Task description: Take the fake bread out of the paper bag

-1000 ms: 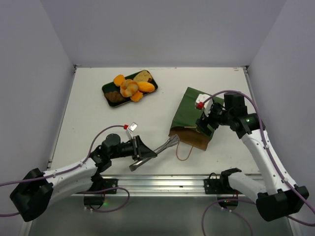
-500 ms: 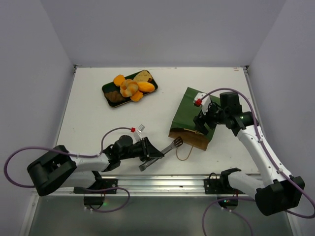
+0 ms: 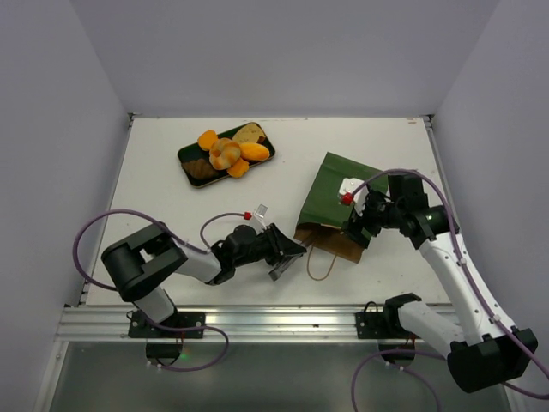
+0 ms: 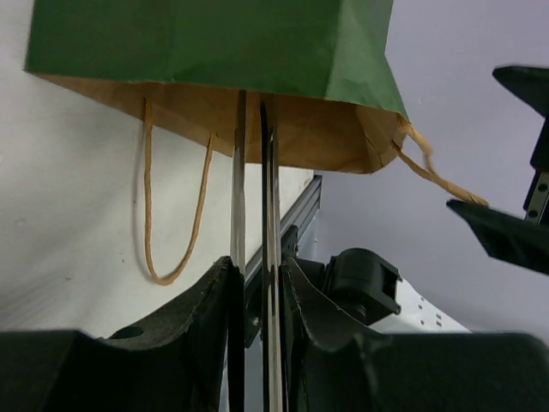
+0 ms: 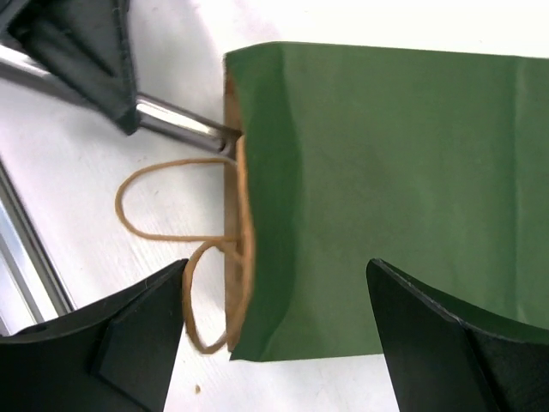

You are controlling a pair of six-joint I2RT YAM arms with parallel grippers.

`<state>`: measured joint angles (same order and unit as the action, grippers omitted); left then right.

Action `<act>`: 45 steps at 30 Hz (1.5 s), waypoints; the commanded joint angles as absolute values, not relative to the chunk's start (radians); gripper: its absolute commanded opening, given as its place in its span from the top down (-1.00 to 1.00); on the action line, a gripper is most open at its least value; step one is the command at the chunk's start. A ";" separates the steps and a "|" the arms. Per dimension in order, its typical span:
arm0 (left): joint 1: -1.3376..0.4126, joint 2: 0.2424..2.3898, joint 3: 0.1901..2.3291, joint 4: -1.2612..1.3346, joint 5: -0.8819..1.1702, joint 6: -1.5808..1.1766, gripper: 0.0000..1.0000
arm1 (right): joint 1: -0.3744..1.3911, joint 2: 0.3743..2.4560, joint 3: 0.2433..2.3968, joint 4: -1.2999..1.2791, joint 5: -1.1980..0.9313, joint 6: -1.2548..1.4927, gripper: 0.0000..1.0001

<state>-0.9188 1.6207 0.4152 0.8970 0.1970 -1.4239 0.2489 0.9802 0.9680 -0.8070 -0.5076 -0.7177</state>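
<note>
Probing paper bag point(image 4: 214, 43), left tool point(image 4: 253, 116) nearly closed

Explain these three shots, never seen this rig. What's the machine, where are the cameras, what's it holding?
Two robot arms are bolted at the near edge of a white table. The wide picture looks down from above; the other two come from a camera on each wrist. The left gripper is shut on metal tongs, their tips at the mouth of a green paper bag lying on its side. The right gripper is open over the bag. Toy bread sits on a dark tray at the far left.
</note>
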 commanded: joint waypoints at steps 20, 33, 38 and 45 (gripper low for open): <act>-0.942 1.874 0.506 1.221 0.037 -1.641 0.27 | 0.430 1.017 0.792 -0.523 -0.247 -0.672 0.49; -0.951 1.931 0.520 1.265 0.006 -1.707 0.14 | 0.429 1.042 0.804 -0.472 -0.313 -0.542 1.00; -0.957 1.936 0.500 1.270 -0.052 -1.733 0.08 | 0.428 1.042 0.795 -0.454 -0.316 -0.520 1.00; -0.959 1.979 0.514 1.344 -0.078 -1.761 0.06 | 0.428 1.035 0.779 -0.442 -0.314 -0.515 1.00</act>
